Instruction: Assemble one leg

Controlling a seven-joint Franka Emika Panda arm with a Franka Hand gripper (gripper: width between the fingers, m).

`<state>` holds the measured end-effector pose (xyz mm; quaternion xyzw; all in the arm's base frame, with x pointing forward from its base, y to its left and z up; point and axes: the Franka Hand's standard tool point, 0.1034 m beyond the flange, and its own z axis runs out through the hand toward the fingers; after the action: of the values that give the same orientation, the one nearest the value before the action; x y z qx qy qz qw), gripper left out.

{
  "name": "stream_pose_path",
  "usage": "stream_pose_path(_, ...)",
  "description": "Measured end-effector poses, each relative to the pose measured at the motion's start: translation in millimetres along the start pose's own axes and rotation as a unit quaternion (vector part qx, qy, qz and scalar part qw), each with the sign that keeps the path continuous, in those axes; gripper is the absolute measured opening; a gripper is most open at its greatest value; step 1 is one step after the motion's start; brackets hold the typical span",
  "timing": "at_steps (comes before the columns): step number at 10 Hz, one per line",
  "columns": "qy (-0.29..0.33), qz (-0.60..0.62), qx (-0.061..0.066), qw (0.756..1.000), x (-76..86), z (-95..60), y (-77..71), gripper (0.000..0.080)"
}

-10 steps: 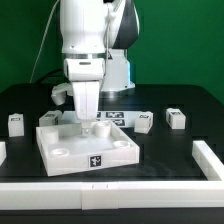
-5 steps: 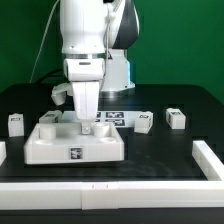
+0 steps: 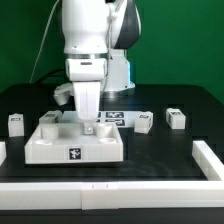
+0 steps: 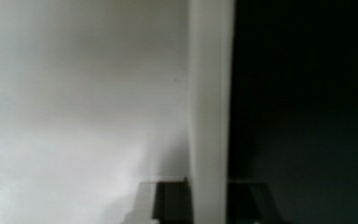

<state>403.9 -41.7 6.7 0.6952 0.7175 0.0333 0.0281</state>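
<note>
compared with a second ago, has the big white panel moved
Yes. The panel turned square-on and slid toward the exterior view's left, nearer the small leg standing there.

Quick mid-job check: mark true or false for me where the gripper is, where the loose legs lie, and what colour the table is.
1. The gripper is down at the white panel. True.
2. One leg and a second leg lie to the exterior view's right of the panel. True.
3. No leg lies on the panel's other side. False: a third leg stands at the exterior view's left.
4. The table is white. False: it is black.
</note>
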Motion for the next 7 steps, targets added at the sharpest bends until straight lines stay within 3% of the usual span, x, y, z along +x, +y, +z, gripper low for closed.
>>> stream_pose_path(2, -0.001, 0.008, 0.005, 1.0, 32.3, 0.6, 7.0, 0.0061)
stream_pose_path(3, -0.005, 0.039, 0.014, 0.999, 50.3, 1.1, 10.7, 0.0061)
stream_pose_path(5, -0.041, 0.081, 0.056, 0.994, 84.6, 0.3, 23.2, 0.0061)
stream_pose_path(6, -0.041, 0.064, 0.05, 0.996, 84.5, 0.3, 26.6, 0.0061)
stream_pose_path(7, -0.042, 0.068, 0.053, 0.995, 81.6, 1.4, 23.5, 0.0061)
